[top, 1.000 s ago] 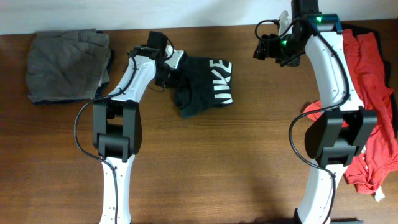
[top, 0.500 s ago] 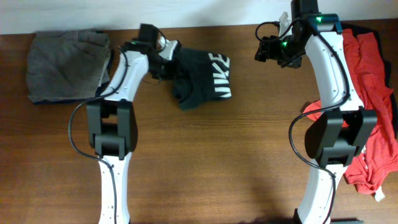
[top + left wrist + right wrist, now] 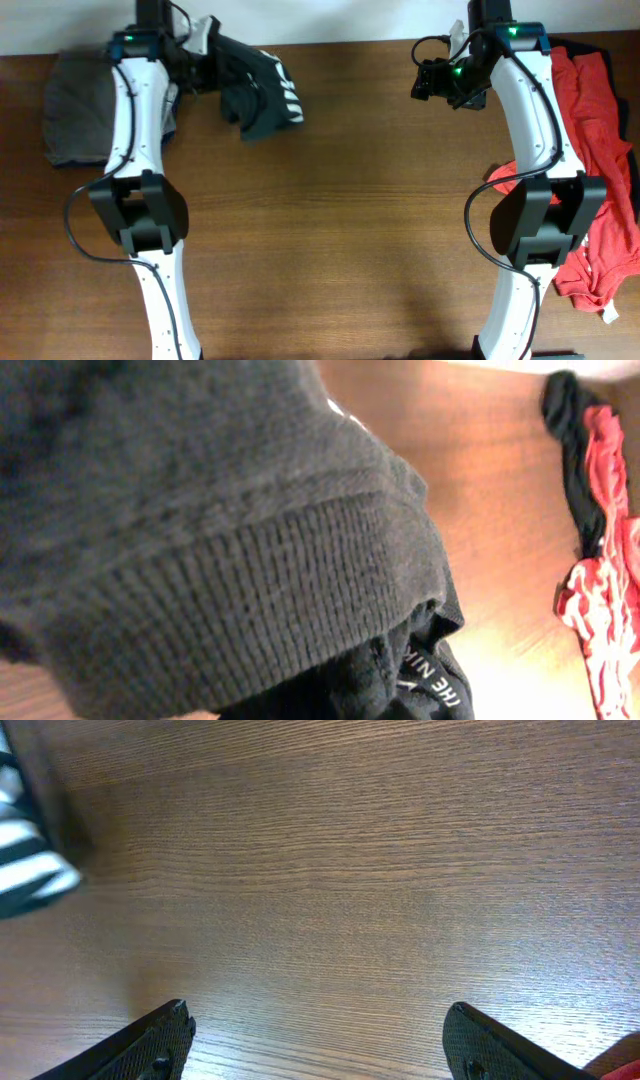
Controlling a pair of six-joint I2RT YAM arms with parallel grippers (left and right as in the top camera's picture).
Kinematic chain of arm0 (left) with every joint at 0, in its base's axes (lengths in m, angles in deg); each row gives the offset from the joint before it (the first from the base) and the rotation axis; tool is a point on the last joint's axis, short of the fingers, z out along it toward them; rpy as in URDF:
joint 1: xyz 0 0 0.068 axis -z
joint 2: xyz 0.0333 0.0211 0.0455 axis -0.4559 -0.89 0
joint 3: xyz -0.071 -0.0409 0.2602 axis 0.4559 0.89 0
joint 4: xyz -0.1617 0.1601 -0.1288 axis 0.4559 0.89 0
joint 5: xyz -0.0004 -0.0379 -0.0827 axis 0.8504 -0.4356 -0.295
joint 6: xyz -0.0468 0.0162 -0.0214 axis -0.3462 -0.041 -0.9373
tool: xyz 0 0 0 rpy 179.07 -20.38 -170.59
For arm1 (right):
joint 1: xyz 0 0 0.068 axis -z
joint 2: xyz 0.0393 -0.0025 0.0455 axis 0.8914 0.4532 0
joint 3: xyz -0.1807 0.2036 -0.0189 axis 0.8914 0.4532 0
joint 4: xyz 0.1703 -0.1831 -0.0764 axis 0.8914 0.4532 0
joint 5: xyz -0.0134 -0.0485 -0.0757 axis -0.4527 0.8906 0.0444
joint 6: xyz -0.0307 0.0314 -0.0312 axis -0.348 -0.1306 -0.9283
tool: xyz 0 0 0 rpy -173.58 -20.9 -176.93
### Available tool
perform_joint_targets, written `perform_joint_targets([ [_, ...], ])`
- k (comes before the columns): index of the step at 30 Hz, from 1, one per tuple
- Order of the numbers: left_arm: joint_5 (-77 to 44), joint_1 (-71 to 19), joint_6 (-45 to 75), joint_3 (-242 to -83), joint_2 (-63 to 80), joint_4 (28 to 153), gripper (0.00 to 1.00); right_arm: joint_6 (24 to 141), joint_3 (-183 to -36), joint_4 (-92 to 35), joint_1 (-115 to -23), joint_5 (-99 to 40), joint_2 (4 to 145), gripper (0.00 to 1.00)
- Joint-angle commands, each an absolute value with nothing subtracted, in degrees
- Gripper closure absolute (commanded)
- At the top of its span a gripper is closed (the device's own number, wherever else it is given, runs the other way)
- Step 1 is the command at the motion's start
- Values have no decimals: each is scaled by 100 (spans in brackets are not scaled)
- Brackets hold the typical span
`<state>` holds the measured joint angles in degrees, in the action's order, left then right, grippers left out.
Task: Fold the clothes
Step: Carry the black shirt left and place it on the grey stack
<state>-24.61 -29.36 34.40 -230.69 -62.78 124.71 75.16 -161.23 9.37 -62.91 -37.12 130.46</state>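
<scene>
- Brown wood-grain table [image 3: 350, 220]: fills the overhead view, carries all the clothes but the lifted one, and ends at a pale strip just beyond the black T-shirt.
- Red T-shirts [image 3: 605, 150]: sprawl unfolded in a long heap at the table's edge, far to the right of the black T-shirt. Show up again as a crumpled red patch at the right side of the left wrist view.
- Grey garment [image 3: 85, 105]: lies folded flat into a rough rectangle, just to the left of the black T-shirt.
- Black T-shirt [image 3: 262, 95]: hangs bunched and unfolded from the left gripper near the table's far edge, white lettering turned up along its right side. Crowds the left wrist camera with dark ribbed knit and a small printed neck label.
- Second black garment [image 3: 570, 48]: peeks out as a narrow dark strip at the far end of the red heap, well to the right of the black T-shirt.
- Right gripper [image 3: 315, 1030]: hovers over bare wood, well to the right of the black T-shirt, fingers spread wide with nothing between them.
- Left gripper [image 3: 205, 45]: holds the left end of the black T-shirt up off the table. Stays out of sight in its own camera, fingers hidden behind cloth; they clamp the fabric, but it is impossible to tell how far apart they stand.
</scene>
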Motion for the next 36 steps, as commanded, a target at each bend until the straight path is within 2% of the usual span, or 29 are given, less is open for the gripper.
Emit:
perform_joint_targets([
  [1,-2699,-3059,3423,-23690,-6228,12585,100,7457,-16166,961,-6265,-3620,13026,16],
  [6,-2675,-3295,3239,-24275,-6228,12810,100,7457,-16166,961,-6267,-3620,13026,16],
  [15,-2061,-4145,1342,-24474,-6219,12748,99,7453,-16166,1007,-6265,-3618,13026,15],
  [25,-1910,-5227,-391,-24470,-6222,11854,99,7411,-16164,1007,-6267,-3616,13026,15],
  [30,-1521,-5413,-848,-24400,-6226,11529,99,7413,-16145,1005,-6265,-3618,13026,15],
  [36,-1490,-5373,-1618,-24031,-6333,10532,99,7416,-16138,1045,-6265,-3618,13026,15],
])
